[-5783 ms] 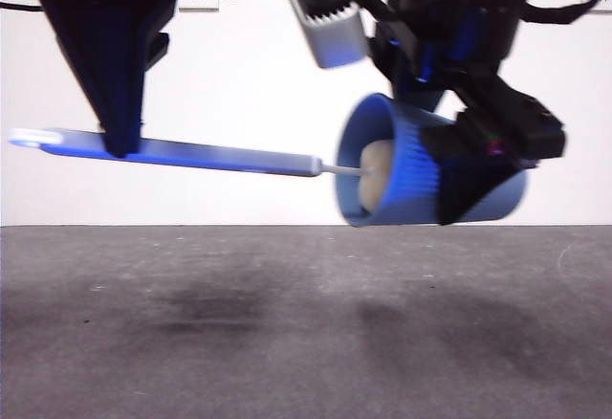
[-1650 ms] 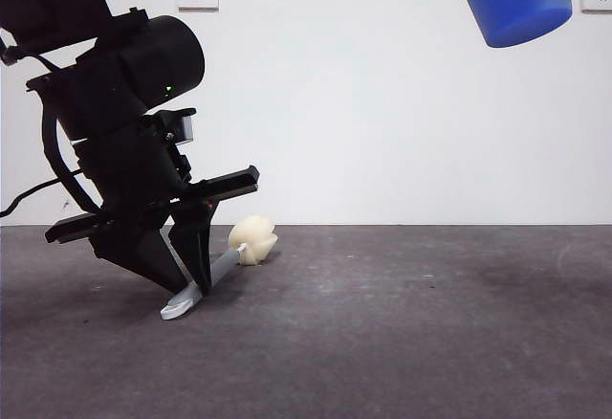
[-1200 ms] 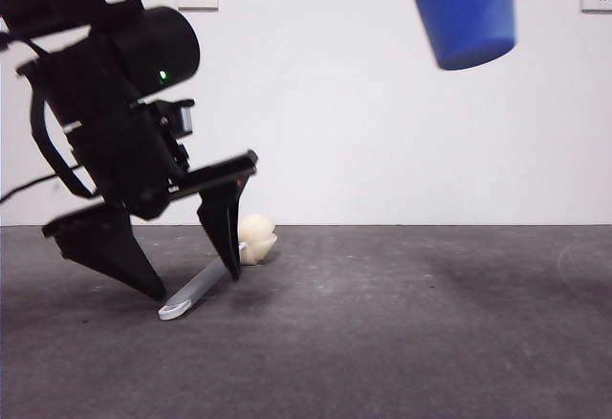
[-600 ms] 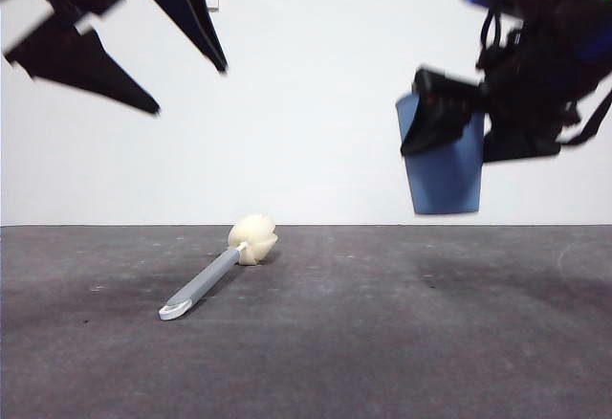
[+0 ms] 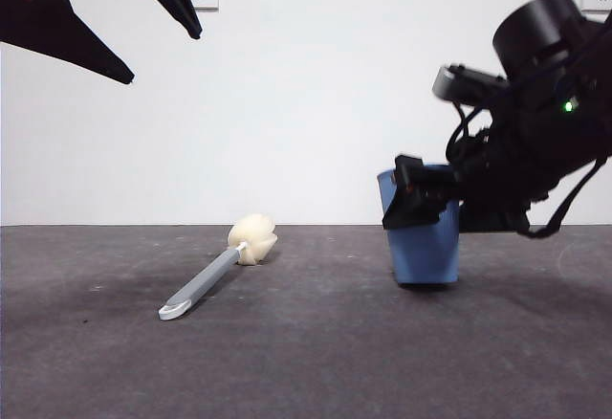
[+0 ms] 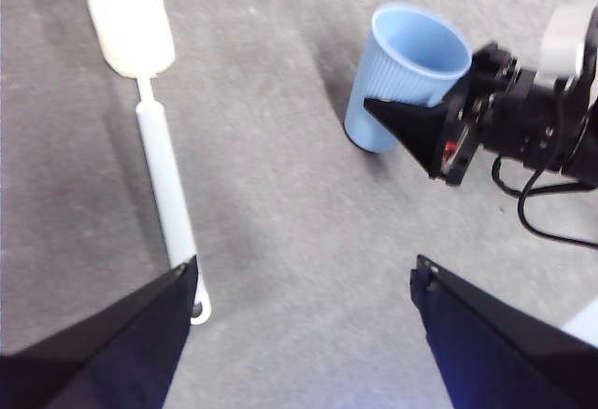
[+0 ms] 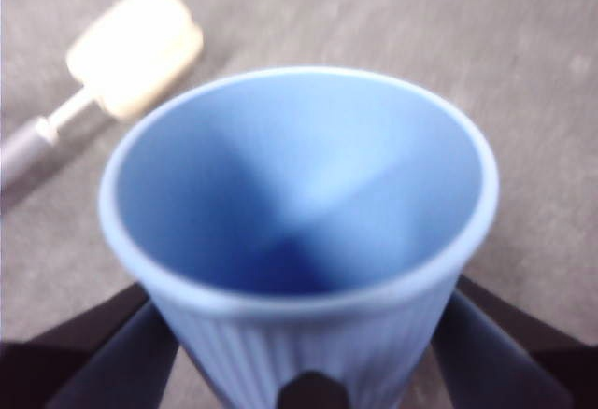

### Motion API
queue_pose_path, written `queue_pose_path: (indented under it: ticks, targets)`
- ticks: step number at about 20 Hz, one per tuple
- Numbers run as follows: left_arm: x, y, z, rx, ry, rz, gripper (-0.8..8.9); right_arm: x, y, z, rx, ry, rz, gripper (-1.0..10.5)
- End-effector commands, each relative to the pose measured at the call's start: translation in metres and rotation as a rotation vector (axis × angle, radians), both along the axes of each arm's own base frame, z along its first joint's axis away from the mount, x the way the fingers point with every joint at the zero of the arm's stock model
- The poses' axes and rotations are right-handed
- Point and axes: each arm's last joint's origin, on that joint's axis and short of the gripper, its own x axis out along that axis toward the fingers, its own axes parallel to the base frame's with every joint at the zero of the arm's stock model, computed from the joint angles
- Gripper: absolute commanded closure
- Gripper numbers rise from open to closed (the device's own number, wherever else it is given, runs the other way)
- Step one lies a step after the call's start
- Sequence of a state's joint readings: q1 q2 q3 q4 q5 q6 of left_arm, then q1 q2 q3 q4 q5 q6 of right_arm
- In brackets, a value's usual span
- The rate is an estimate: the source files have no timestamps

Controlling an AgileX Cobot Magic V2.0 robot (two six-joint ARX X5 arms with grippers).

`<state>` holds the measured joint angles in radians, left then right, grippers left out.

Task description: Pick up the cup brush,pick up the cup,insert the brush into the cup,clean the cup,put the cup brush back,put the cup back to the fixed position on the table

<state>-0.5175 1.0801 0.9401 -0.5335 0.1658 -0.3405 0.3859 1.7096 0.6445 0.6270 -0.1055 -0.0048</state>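
Dark grey table (image 5: 316, 362) w/ cup brush (image 5: 215, 275) lying flat, blue cup (image 5: 426, 252) upright.

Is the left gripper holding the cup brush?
No: the cup brush lies on the table, while the open left gripper hangs above.

the cup (image 5: 424, 247) stands upright on the table (image 5: 316, 352), to the right in the front view, between my right gripper's (image 5: 421, 207) jaws. the cup brush (image 5: 218, 268) lies flat on the table well to its left, head farther back, looped end nearer the front. my left gripper (image 5: 153, 51) hangs high above the brush, apart from it.
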Motion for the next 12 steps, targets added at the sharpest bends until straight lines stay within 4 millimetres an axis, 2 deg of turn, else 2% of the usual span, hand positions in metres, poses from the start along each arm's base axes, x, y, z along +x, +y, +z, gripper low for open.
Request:
queue_pose_path:
  ticks: [1,4,9,12]
  targets:
    - [0.001,0.000,-0.003,0.014,-0.008,0.000,4.32,-0.001,0.000,-0.014,-0.029,0.046,0.006,9.6]
    - [0.000,0.000,-0.003,0.014,-0.008,-0.001,4.32,-0.002,0.001,-0.018,-0.038,0.064,0.009,9.5]
    - [0.001,0.000,-0.003,0.027,-0.018,-0.003,4.32,-0.008,-0.002,-0.024,-0.079,0.164,0.007,6.8]
    - [0.001,0.001,-0.003,0.035,-0.022,0.008,4.32,-0.010,-0.004,-0.028,-0.102,0.215,0.001,6.2]
